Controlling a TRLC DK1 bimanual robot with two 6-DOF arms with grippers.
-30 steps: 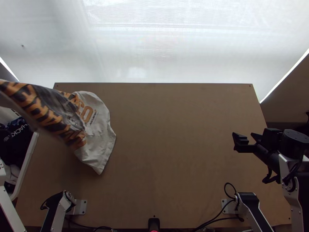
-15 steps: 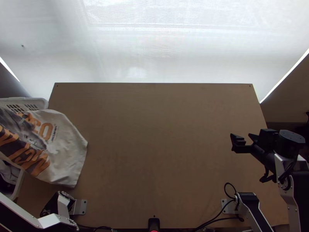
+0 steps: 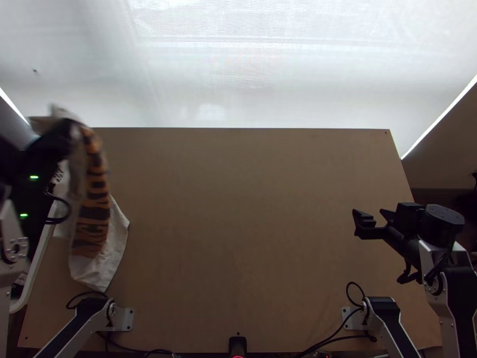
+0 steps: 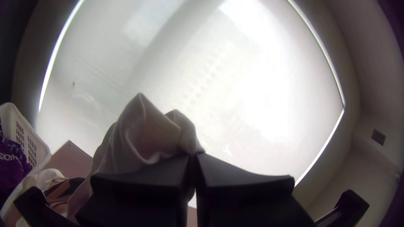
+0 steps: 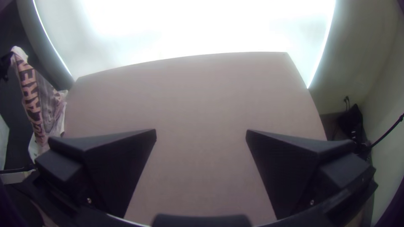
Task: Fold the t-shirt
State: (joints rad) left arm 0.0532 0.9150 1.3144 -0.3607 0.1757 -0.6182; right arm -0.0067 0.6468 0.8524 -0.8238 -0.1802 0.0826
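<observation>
In the top view, my left gripper [image 3: 67, 128] is at the table's far left corner, raised, with the white t-shirt [image 3: 119, 235] hanging from it in a long bunch. Its orange and black print shows from above, and the lower end reaches the table's left side. The left wrist view has my left gripper [image 4: 192, 157] shut on bunched white fabric of the t-shirt [image 4: 134, 134]. My right gripper [image 3: 371, 216] stands open over the table's right part; in the right wrist view my right gripper [image 5: 201, 134] has nothing between its fingers.
Beside the table's left edge stands a white basket [image 4: 35, 145] holding dark and purple clothes [image 4: 12, 162]. Bare wood of the table [image 3: 250, 227] stretches between the t-shirt and my right gripper. Cables [image 3: 334, 328] lie along the near edge.
The left arm has come into view at the left, and the t-shirt, spread wide half a second ago, now hangs narrower. My right gripper has barely moved.
</observation>
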